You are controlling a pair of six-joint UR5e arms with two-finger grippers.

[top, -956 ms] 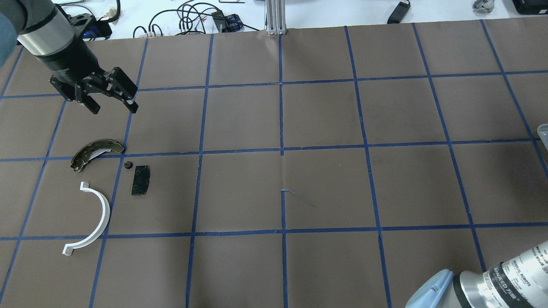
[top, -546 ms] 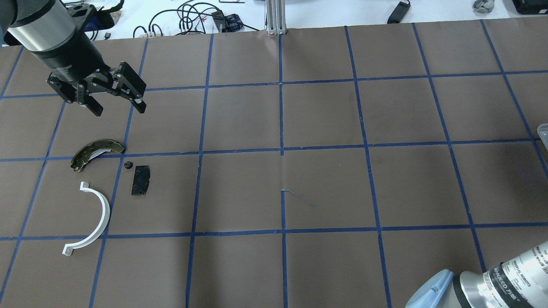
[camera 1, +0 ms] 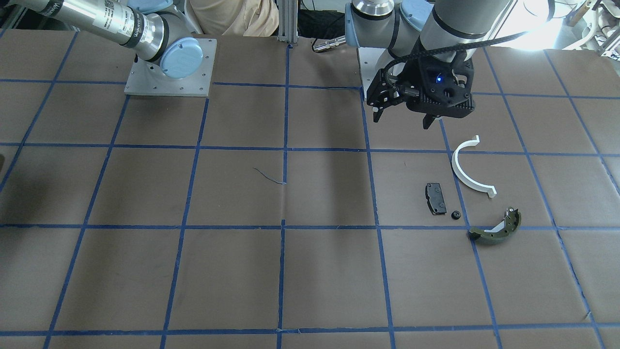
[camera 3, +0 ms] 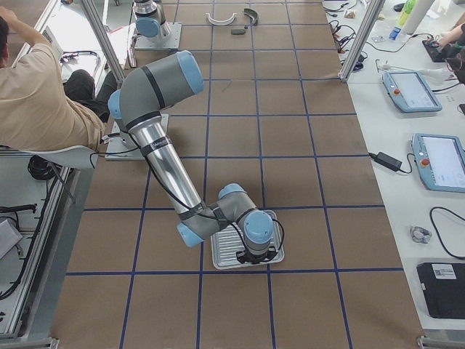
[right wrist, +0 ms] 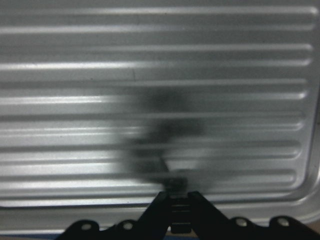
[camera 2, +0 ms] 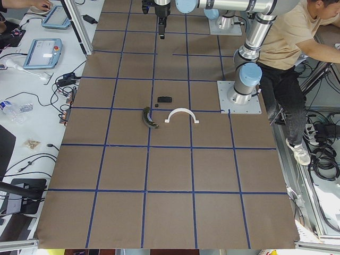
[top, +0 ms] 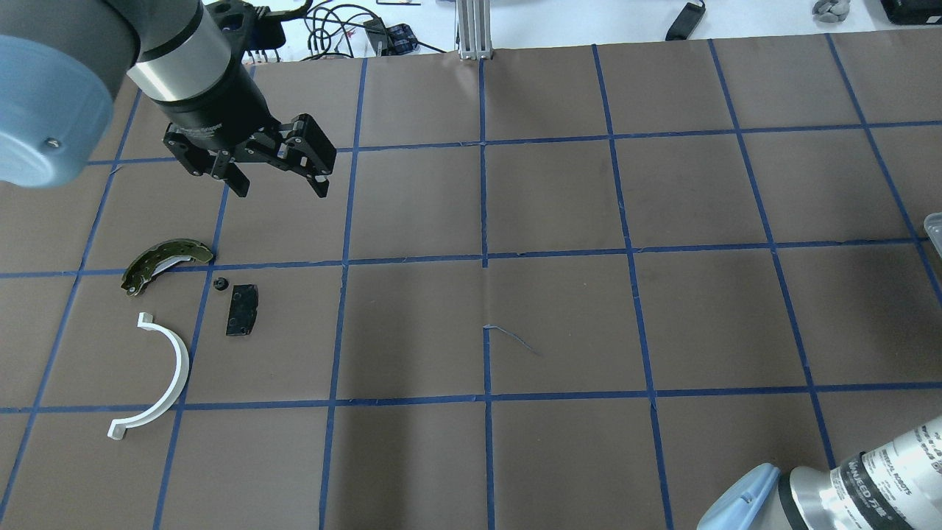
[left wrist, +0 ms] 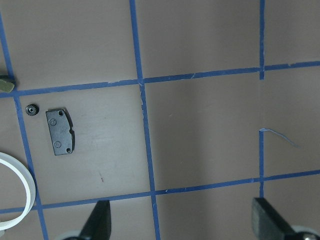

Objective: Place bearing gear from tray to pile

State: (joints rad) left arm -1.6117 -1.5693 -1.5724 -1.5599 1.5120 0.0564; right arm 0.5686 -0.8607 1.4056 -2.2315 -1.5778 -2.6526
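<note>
As the left gripper (top: 281, 190) swings clear, jaws spread and empty, the gear (top: 218, 284) lies seemingly delivered beside the plate (top: 242, 310), right gripper (right wrist: 172, 194) pinched shut over the tray (right wrist: 150, 65).

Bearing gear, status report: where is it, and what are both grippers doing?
Left gripper open, empty, above the table. Right gripper shut over tray. Bearing gear on table beside black plate, in the pile. Nothing in the way.

Overhead and front cameras face each other over one tabletop (top: 559, 309); wrist cameras look down, much nearer.
</note>
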